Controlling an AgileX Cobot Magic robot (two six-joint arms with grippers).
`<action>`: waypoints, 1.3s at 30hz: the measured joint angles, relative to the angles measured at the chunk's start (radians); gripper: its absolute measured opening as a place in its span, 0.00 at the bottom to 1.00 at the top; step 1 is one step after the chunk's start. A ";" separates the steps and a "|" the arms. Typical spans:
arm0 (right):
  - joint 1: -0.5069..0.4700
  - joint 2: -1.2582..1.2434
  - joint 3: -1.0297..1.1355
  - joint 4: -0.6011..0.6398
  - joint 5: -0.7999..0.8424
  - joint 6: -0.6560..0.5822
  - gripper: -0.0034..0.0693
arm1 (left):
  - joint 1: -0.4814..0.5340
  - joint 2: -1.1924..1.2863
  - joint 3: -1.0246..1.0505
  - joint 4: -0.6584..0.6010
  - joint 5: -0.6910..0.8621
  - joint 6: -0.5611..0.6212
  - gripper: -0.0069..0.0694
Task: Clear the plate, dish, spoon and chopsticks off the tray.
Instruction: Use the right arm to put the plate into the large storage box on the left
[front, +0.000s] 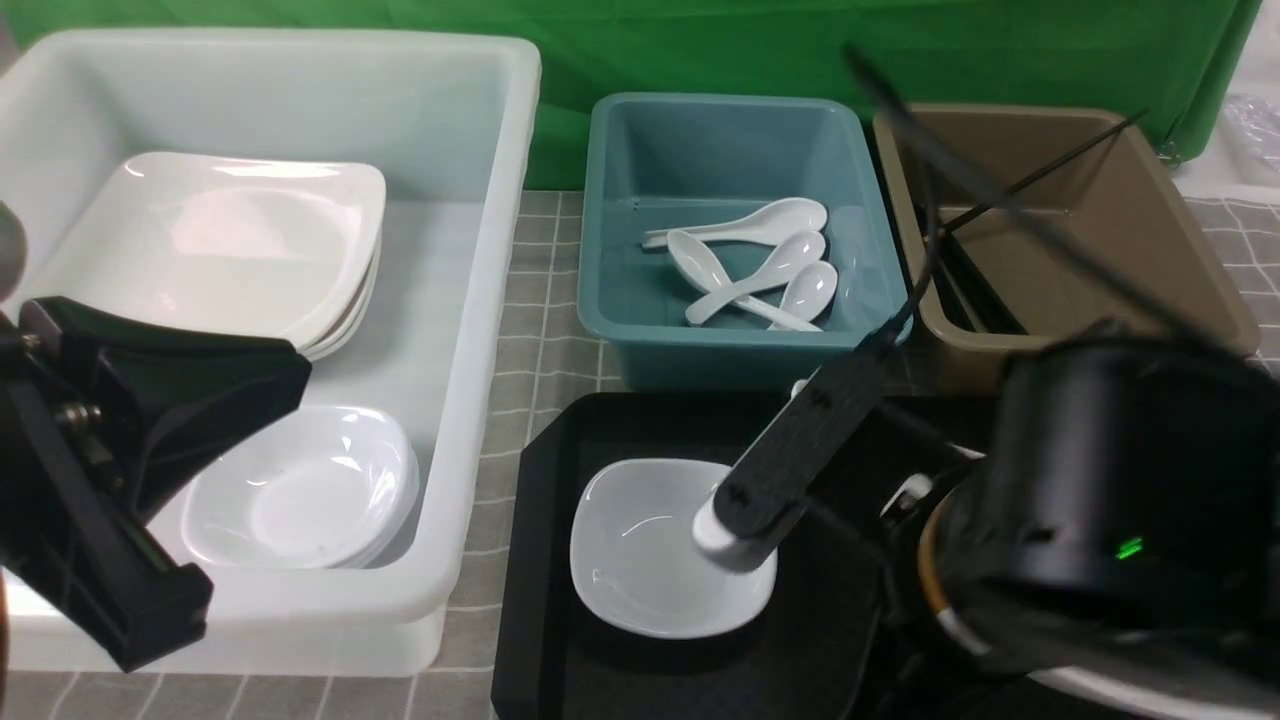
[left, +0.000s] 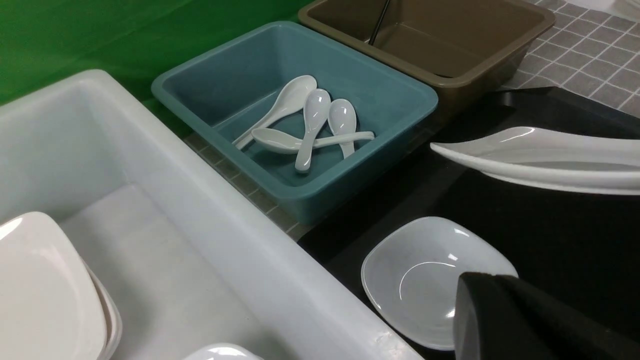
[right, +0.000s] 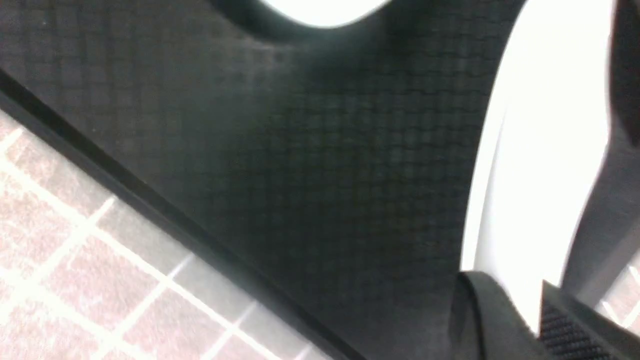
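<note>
A large glossy white plate (left: 545, 152), a rounded rectangle with a raised rim, is held over the right side of a black plastic tray (front: 545, 640) with a diamond-textured floor. In the left wrist view it is at the right edge of the frame, seen nearly edge-on, its long axis running across the frame. It is tipped up, not resting flat.

In the lower right corner of the right wrist view, the right hand (right: 522, 320) has its two dark ribbed fingers on either side of the plate's white rim and looks clamped on it. This is the nearer arm, filling the lower right of the front view.

A small pale grey-white rounded-square dish (front: 650, 560) sits on the tray at lower centre of the front view, apart from the plate.

The left hand (left: 500, 315), its fingers together and empty, hangs at the lower left of the front view over a big translucent white plastic tub (front: 470, 400). The tub holds stacked white plates (front: 230, 240) and bowls (front: 300, 490).

At upper centre is a teal bin (front: 610, 300) of white spoons (front: 760, 265), with a brown bin (front: 1100, 200) at upper right. All rest on a grey checked worktop (front: 540, 340).
</note>
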 joint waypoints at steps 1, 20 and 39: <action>0.000 -0.012 -0.018 0.004 0.017 -0.008 0.13 | 0.000 0.000 0.000 0.000 0.000 0.000 0.10; 0.100 -0.108 -0.251 0.102 0.023 -0.142 0.13 | 0.000 -0.049 0.000 0.030 -0.014 -0.002 0.10; 0.027 0.111 -0.646 0.105 -0.272 -0.938 0.13 | 0.000 -0.311 0.000 0.585 0.139 -0.518 0.10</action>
